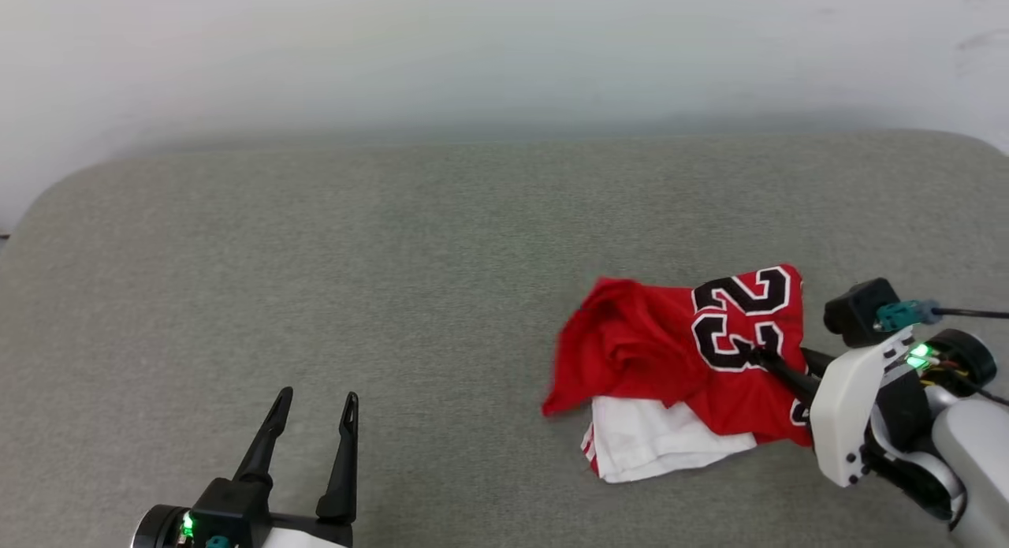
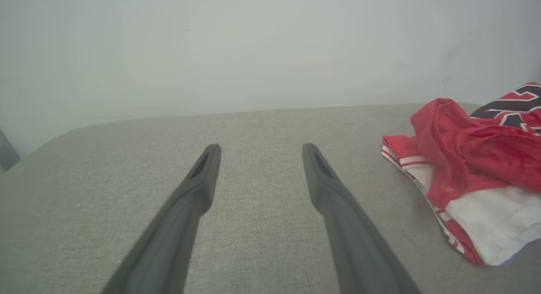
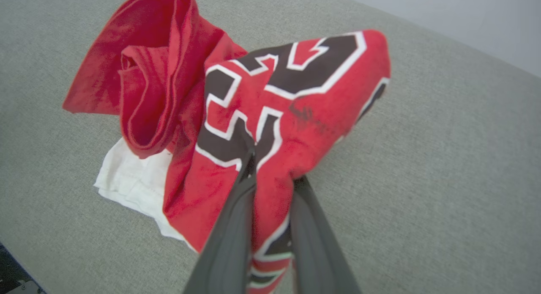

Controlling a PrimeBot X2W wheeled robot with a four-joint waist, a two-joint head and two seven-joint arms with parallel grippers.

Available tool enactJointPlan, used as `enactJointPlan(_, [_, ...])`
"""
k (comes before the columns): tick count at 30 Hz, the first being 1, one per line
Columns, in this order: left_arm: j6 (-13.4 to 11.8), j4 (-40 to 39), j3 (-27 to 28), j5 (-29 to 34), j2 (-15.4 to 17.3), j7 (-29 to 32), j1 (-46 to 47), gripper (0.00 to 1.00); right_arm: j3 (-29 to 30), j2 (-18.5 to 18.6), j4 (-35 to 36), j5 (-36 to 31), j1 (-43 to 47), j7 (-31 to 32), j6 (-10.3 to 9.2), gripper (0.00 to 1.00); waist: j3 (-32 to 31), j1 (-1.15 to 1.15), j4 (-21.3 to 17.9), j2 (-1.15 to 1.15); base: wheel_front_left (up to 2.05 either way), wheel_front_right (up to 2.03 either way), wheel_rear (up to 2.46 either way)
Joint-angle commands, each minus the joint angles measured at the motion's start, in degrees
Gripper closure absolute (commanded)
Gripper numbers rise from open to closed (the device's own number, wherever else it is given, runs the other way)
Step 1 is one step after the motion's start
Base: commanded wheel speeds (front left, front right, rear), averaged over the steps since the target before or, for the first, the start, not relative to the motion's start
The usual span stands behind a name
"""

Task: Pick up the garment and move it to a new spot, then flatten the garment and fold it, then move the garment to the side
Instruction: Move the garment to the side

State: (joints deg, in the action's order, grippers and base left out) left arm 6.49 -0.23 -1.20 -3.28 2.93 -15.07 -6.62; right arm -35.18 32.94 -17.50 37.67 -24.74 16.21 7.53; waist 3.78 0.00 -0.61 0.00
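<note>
One crumpled garment (image 1: 670,351); right claw (image 3: 274,169) pinching it, left claw (image 1: 318,394) spread.

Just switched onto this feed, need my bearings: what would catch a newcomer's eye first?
The crumpled red garment with its black, white-outlined 23 jumps out, lying right of centre on the grey cushioned surface. The right gripper pinches a fold of it between its fingers, beside the number. The left gripper sits open at the lower left, apart from the cloth.

Head view high, looking down on grey pad (image 1: 394,256); both wrist views low, close, sharing garment (image 2: 473,167).
</note>
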Motion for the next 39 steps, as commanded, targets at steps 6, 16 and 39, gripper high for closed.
enactJointPlan(6, [-0.4,-1.4,0.8,0.2,-0.1,-0.1,0.4,0.00,2.3,4.1,5.2,0.8,-1.0,1.8,-0.09,1.00,1.2,0.00,-7.3,0.00,0.00,0.00,0.00])
enactJointPlan(16, [0.6,-7.0,1.4,1.0,3.6,-0.1,7.7,0.00,13.2,12.2,-3.3,-2.3,-6.9,3.8,-0.09,1.00,14.5,0.00,-9.5,0.00,0.00,0.00,0.00])
enactJointPlan(39, [0.9,-9.3,-0.3,0.7,4.7,-0.1,14.4,0.00,28.4,13.1,-24.3,-14.9,-19.4,1.0,-0.10,0.00,24.4,0.00,-6.1,0.00,0.00,0.00,0.00])
